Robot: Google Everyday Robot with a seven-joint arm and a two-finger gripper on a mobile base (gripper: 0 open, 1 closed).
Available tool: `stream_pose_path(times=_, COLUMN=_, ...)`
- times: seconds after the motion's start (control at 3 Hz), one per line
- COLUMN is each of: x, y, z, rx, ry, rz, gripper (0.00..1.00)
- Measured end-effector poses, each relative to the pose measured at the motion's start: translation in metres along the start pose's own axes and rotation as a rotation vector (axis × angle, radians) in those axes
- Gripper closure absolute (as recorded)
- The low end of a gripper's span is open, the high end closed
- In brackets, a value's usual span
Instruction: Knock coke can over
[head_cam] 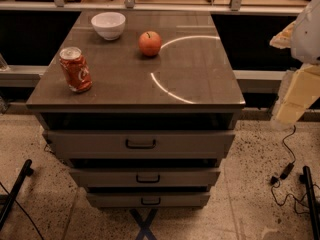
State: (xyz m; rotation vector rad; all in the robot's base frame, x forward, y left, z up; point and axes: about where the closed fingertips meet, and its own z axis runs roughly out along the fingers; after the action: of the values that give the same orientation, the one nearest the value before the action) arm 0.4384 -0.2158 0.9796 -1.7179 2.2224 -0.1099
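The coke can (pixel 76 69) is red-orange with white script and a silver top. It stands upright, slightly tilted, near the front left corner of the dark cabinet top (pixel 200 79). My gripper (pixel 293 102) hangs at the right edge of the camera view, off the cabinet's right side and above the level of its top. It is far from the can and holds nothing that I can see. A white arm part (pixel 307 29) sits above it.
A white bowl (pixel 108 24) stands at the back left of the top. An orange-red apple (pixel 150 43) sits near the back centre. The cabinet has three drawers (pixel 140 143) in front. Cables (pixel 287 169) lie on the floor at the right.
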Motion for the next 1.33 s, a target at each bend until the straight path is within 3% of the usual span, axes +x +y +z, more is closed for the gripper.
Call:
stream_pose_path(times=0.33, x=0.000, y=0.000, z=0.000, rx=0.000, ry=0.000, rz=0.000, gripper=0.00)
stream_pose_path(times=0.67, x=-0.016, y=-0.007, z=0.012, rx=-0.010, ry=-0.029, rz=-0.047, gripper=0.00)
stream_pose_path(times=1.0, x=-0.076, y=-0.044, z=0.042, rx=0.000, ry=-0.102, rz=-0.126, gripper=0.00)
stream_pose_path(times=1.33, x=-0.152, y=-0.078, z=0.075, rx=0.025, ry=-0.228, rz=-0.167, gripper=0.00)
